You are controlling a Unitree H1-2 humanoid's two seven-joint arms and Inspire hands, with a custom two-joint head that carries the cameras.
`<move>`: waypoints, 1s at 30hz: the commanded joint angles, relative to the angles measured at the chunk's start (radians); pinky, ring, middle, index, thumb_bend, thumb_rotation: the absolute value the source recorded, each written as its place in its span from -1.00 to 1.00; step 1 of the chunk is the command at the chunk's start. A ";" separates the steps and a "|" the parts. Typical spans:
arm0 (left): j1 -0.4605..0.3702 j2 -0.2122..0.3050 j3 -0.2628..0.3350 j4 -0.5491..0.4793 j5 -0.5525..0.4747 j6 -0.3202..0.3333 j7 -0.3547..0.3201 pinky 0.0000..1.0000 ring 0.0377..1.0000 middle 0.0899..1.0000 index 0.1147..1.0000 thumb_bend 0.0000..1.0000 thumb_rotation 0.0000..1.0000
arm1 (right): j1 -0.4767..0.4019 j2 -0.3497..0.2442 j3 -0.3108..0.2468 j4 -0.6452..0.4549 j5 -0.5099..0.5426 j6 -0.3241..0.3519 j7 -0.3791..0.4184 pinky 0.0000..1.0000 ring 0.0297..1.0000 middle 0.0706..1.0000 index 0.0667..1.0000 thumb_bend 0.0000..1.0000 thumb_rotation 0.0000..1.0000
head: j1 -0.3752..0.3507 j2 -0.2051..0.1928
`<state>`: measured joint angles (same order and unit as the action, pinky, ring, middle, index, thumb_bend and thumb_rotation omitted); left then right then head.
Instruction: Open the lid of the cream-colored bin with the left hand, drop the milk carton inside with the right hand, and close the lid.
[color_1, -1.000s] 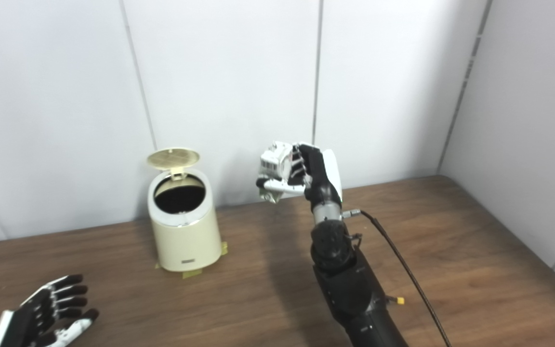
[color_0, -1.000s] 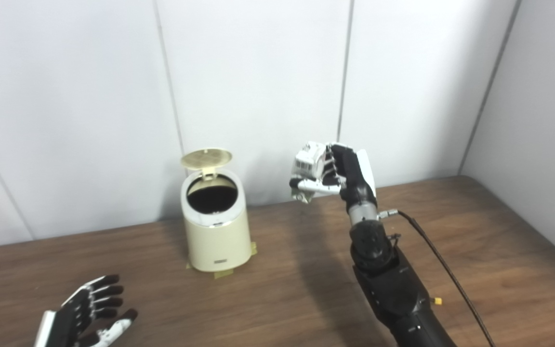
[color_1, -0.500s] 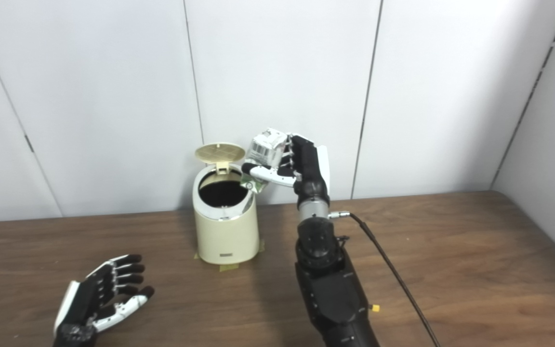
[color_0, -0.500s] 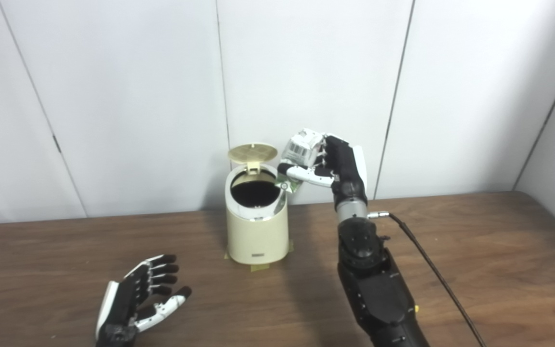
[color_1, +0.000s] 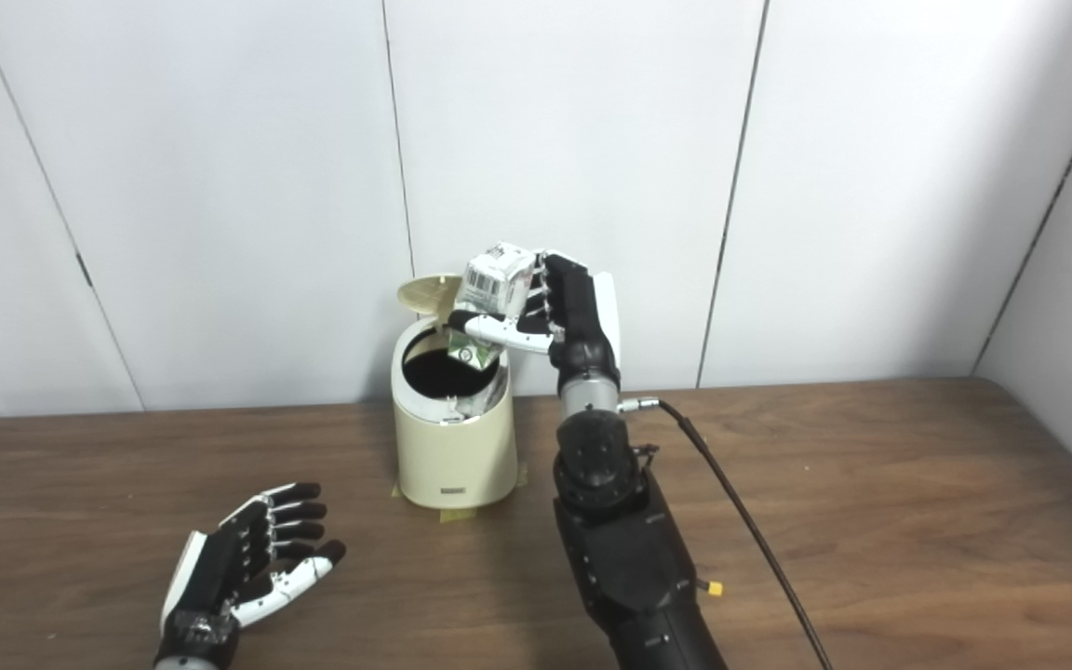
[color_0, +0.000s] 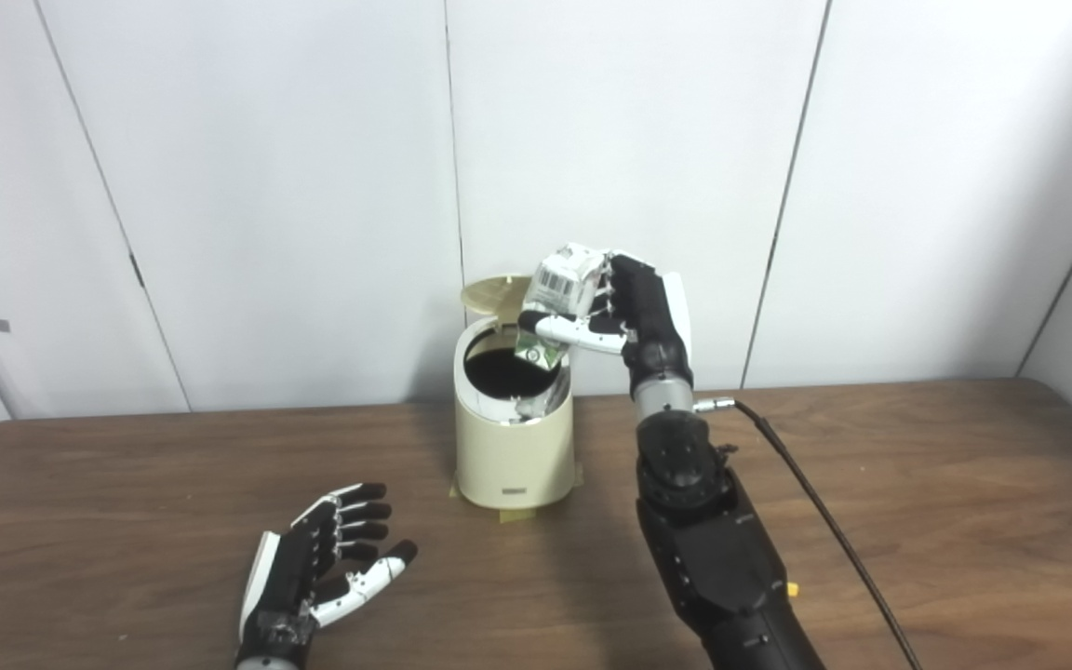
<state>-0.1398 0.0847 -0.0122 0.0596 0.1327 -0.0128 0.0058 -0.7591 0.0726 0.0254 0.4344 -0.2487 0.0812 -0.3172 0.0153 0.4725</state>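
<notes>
Right hand (color_0: pixel 634 312), raised at the end of its black forearm, grips the milk carton (color_0: pixel 562 284) between curled fingers and a white thumb, with the carton tilted and its lower end hanging over the right part of the bin's mouth. Cream-colored bin (color_0: pixel 513 447) stands upright on the wooden table (color_0: pixel 917 521) near the wall, serving as the reference for all positions below. Its lid (color_0: pixel 491 291) is swung up on the rear hinge, standing behind the opening and partly hidden by the carton; the interior below appears dark, and part of the carton is mirrored in the shiny inner rim. Strips of yellowish tape (color_0: pixel 519 513) show at the bin's base, in front and at its sides. A black cable (color_0: pixel 815 502) runs from the right wrist, to the right of the bin, back toward the picture's lower edge. Left hand (color_1: pixel 243 558) rests low over the table in front of the bin and to its left, well apart from it, fingers spread and holding nothing. White wall panels (color_0: pixel 313 167) rise directly behind the bin.
</notes>
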 commanded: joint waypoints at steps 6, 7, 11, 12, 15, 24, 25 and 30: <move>-0.013 -0.017 -0.010 -0.043 0.025 -0.003 0.018 0.21 0.31 0.34 0.39 0.35 -0.72 | -0.090 0.010 0.014 0.024 -0.002 -0.075 -0.006 -0.48 -0.38 -0.18 -0.05 0.06 -1.00 | 0.011 0.010; -0.014 -0.017 -0.009 -0.040 0.025 -0.008 0.018 0.21 0.31 0.34 0.39 0.35 -0.71 | -0.093 0.009 0.020 0.038 -0.010 -0.086 -0.009 -0.47 -0.38 -0.18 -0.05 0.06 -1.00 | 0.011 0.010; -0.012 -0.020 -0.007 -0.041 0.027 -0.009 0.018 0.18 0.29 0.33 0.38 0.34 -0.73 | -0.106 0.005 0.039 0.078 -0.036 -0.111 -0.024 -0.48 -0.39 -0.19 -0.05 0.06 -1.00 | 0.014 0.013; -0.012 -0.021 -0.007 -0.042 0.026 -0.008 0.018 0.18 0.29 0.33 0.38 0.33 -0.74 | -0.112 0.003 0.044 0.093 -0.042 -0.121 -0.028 -0.48 -0.39 -0.19 -0.05 0.06 -1.00 | 0.014 0.013; -0.009 -0.021 -0.008 -0.046 0.021 -0.013 0.015 0.17 0.29 0.34 0.38 0.33 -0.72 | -0.125 0.005 0.058 0.129 -0.051 -0.139 -0.038 -0.50 -0.40 -0.20 -0.04 0.06 -1.00 | 0.016 0.018; -0.003 -0.028 -0.009 -0.066 0.029 0.003 0.018 0.18 0.29 0.34 0.37 0.33 -0.72 | -0.141 0.017 0.063 0.194 -0.041 -0.163 -0.053 -0.49 -0.40 -0.19 -0.05 0.06 -1.00 | 0.024 0.025; -0.003 -0.027 -0.009 -0.067 0.028 0.003 0.017 0.18 0.29 0.34 0.38 0.33 -0.71 | -0.141 0.018 0.063 0.200 -0.040 -0.166 -0.056 -0.48 -0.39 -0.19 -0.05 0.06 -1.00 | 0.025 0.026; 0.001 -0.029 -0.009 -0.079 0.022 0.014 0.012 0.18 0.30 0.33 0.38 0.32 -0.75 | -0.141 0.027 0.060 0.218 -0.040 -0.167 -0.075 -0.48 -0.39 -0.19 -0.05 0.06 -1.00 | 0.025 0.031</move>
<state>-0.1184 0.0594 -0.0208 0.0233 0.1549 0.0121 0.0118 -0.8478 0.0897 0.0845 0.6560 -0.2847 -0.0584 -0.3885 0.0399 0.5016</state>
